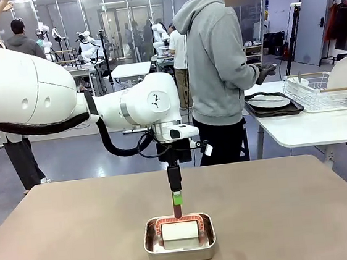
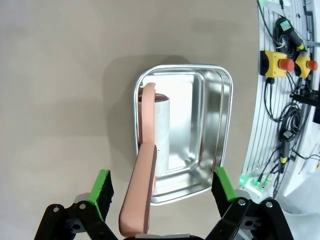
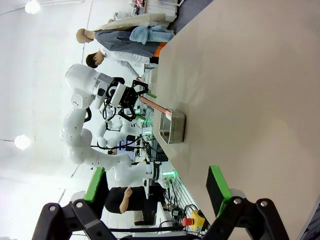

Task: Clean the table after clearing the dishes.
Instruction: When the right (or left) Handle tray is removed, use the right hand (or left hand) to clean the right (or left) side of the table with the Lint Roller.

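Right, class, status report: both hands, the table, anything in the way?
Left hand open, astride the pink handle in the steel pan on the brown table. Right hand open, holding nothing. Plate, tray on white side table.

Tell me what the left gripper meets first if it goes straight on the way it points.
The left gripper would likely meet the pink handle, rising between its open jaws from the steel pan; how near is unclear.

Steel pan [image 1: 181, 254] holds a pink-handled white block [image 1: 179, 232]
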### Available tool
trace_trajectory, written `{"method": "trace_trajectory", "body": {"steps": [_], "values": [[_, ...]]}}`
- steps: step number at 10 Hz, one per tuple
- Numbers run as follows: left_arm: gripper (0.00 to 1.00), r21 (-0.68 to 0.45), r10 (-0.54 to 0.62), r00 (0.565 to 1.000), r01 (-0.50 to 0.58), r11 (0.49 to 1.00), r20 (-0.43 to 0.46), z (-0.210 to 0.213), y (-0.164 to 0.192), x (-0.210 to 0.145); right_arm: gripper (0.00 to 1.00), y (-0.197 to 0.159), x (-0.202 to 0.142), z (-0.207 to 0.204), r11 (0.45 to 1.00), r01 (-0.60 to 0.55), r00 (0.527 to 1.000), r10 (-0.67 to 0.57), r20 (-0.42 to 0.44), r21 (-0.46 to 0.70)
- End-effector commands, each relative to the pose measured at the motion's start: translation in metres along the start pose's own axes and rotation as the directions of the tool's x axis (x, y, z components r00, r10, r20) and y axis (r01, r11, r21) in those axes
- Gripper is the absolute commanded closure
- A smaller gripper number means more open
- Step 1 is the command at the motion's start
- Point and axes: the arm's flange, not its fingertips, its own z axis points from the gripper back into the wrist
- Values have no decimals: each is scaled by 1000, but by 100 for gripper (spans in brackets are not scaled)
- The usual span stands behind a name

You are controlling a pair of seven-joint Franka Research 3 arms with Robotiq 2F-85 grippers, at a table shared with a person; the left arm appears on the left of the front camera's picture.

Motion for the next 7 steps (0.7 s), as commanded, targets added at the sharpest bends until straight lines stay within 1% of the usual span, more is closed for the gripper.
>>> {"method": "trace_trajectory", "body": {"steps": [1, 2, 3, 4, 5, 6, 7], "values": [[0, -6, 33, 999, -34, 999, -38, 0, 4, -2, 0, 5, -1, -1, 1000, -8, 1000, 8, -2, 4], [0, -8, 16, 999, -17, 1000, -29, -2, 6, -3, 0, 5, -1, -1, 1000, -8, 1000, 8, -2, 4], [6, 5, 9, 1000, -8, 1000, -22, -3, 7, -4, 0, 5, -1, -1, 1000, -8, 1000, 8, -2, 4], [19, 7, 8, 1000, -8, 1000, -21, -3, 7, -4, 0, 5, -1, -1, 1000, -8, 1000, 8, -2, 4], [25, 5, 14, 1000, -13, 1000, -19, -3, 7, -6, 0, 5, -1, -1, 1000, -8, 1000, 8, -2, 4], [38, -5, 15, 1000, -15, 1000, -17, -2, 7, -6, 0, 5, -1, -1, 1000, -8, 1000, 8, -2, 4], [44, -5, 13, 1000, -13, 1000, -18, -4, 7, -6, 0, 5, -1, -1, 1000, -8, 1000, 8, -2, 4]]}}
